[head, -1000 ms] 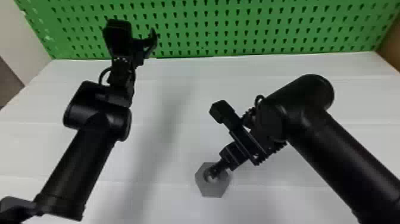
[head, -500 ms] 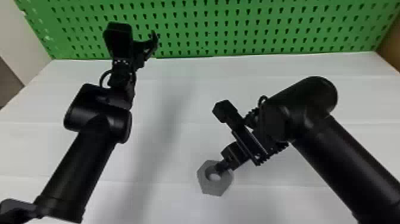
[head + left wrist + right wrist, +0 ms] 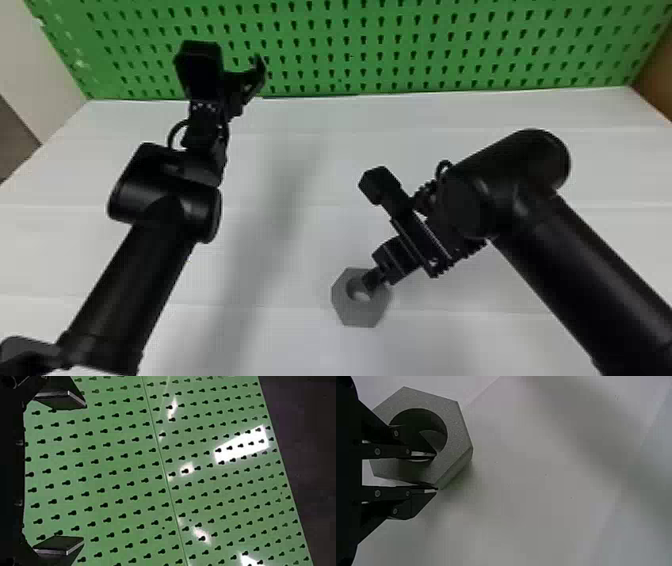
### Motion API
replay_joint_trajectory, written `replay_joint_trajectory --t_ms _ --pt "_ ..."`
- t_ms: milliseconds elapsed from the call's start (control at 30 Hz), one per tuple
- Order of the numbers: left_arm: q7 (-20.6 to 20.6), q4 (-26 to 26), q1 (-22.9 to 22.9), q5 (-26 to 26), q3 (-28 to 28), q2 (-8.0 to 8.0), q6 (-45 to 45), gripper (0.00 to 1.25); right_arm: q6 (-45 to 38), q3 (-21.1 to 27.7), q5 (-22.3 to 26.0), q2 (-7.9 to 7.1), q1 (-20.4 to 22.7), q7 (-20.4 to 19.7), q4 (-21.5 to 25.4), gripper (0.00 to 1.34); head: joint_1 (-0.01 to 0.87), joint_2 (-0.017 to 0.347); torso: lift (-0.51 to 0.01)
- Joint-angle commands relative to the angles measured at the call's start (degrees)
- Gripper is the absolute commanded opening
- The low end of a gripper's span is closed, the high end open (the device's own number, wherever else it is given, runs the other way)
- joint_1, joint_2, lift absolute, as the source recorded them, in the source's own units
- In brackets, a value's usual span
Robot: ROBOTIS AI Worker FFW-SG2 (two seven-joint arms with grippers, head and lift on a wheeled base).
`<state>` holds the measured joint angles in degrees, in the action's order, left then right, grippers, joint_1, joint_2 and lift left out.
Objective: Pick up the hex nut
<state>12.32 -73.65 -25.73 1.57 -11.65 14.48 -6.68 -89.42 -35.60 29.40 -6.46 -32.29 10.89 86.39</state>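
The white tabletop (image 3: pixel 285 270) spreads under both arms, with a soft shadow on it between them. Along its far edge runs a green perforated panel (image 3: pixel 350 47); a pale wall (image 3: pixel 45 55) meets it on the left and a brown surface (image 3: pixel 656 75) on the right.

The right arm (image 3: pixel 525 215) reaches in from the right, and in the head view its elbow sits slightly farther right than a second ago. The left arm (image 3: pixel 145 245) has kept its place.

The left claw (image 3: pixel 242 90) is up in front of the panel; in the left wrist view the left claw (image 3: pixel 84 472) stands wide with nothing in it. The right claw (image 3: pixel 371 280) is narrow, gripping the wall of the hex nut (image 3: pixel 362 315): in the right wrist view one finger (image 3: pixel 395 451) goes into the hole and the other (image 3: pixel 395 493) lies along the outside. The hex nut has shifted a little to the right and slightly away from the robot, along with the right claw, which covers part of the hole in the head view.
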Motion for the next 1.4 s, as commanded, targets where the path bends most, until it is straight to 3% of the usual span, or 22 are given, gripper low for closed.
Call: replay_joint_trajectory --t_ms 0,600,900,1067,1167,1367 --pt "0.0 0.0 0.2 0.1 0.0 0.02 0.0 1.16 0.3 1.0 -0.2 -0.13 0.2 0.0 1.0 0.27 0.785 0.149 -0.09" --pt "0.7 -0.1 2.9 1.7 -0.1 -0.07 0.0 1.16 2.2 16.4 -7.5 -0.22 5.9 0.0 11.5 0.26 0.785 0.149 -0.09" --pt "0.9 -0.1 5.2 3.1 0.2 -0.15 0.0 1.16 7.4 23.2 -11.3 0.93 10.1 0.0 16.4 0.26 0.785 0.149 -0.09" --pt "1.0 -0.2 6.1 3.3 0.4 -0.15 0.0 1.16 11.0 25.8 -12.1 0.84 11.6 0.0 18.0 0.26 0.785 0.149 -0.09" --pt "1.0 -0.4 6.7 3.5 0.5 -0.15 0.0 1.16 14.2 27.2 -13.8 1.19 13.4 0.0 19.7 0.26 0.785 0.149 -0.09" --pt "1.0 -0.9 8.0 4.1 0.7 -0.15 0.0 1.16 23.9 31.0 -18.0 3.3 18.1 0.1 22.9 0.25 0.785 0.149 -0.09"
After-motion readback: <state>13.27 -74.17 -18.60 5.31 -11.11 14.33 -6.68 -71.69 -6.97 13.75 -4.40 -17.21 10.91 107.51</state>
